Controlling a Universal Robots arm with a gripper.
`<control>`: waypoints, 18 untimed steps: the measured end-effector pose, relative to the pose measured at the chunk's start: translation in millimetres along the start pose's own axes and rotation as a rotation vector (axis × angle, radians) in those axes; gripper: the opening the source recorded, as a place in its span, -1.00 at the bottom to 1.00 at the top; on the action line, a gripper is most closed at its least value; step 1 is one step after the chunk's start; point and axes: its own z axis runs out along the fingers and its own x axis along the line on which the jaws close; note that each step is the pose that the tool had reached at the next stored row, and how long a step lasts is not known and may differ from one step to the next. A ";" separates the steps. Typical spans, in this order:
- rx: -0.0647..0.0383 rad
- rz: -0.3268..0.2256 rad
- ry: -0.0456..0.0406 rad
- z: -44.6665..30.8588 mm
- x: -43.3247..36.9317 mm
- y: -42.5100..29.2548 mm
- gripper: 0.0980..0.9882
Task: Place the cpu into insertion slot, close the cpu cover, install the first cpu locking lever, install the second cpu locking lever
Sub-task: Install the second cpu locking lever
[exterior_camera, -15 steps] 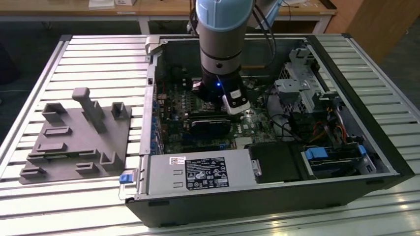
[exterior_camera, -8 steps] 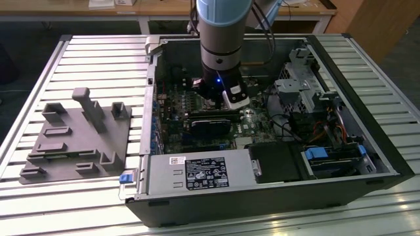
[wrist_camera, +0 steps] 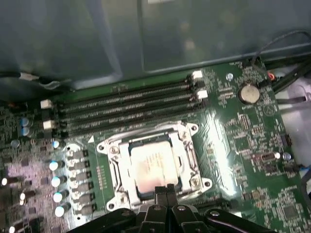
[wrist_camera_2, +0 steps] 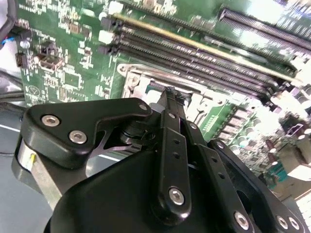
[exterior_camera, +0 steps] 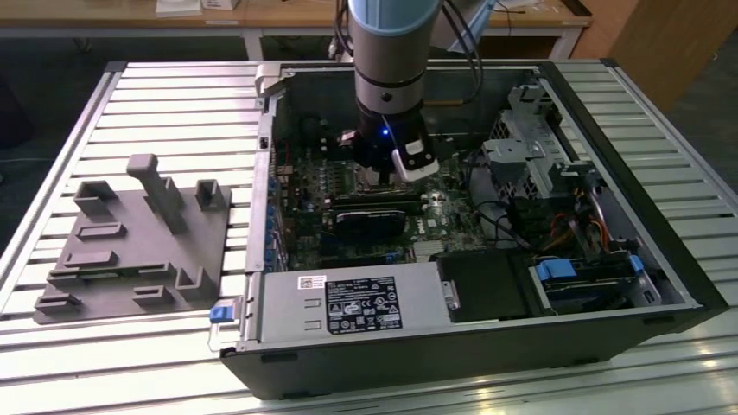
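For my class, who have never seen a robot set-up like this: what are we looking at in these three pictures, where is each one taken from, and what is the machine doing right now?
The exterior view is taken from off the arm. It shows an open computer case lying on a slatted metal table, with a grey moulded holder beside it at the exterior view's left. A robot arm reaches down into the case.

The two wrist views come from cameras riding on the arm, looking down past its black tool at the green motherboard.

In the first wrist view, the cpu, a silver-grey square, sits in the insertion slot, and the cpu cover, a silvery frame, lies down around it. Long memory slots run alongside.

The tool's tips come together at the socket's edge. Whether they grip anything cannot be told.
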 end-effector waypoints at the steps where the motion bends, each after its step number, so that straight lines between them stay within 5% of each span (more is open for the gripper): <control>1: 0.001 0.000 -0.0002 0.5 0.4 2.6 -0.98; 8: 0.001 0.000 -0.0002 2.8 3.5 15.7 -0.98; 18: 0.002 -0.037 0.0061 2.9 3.6 16.5 -0.98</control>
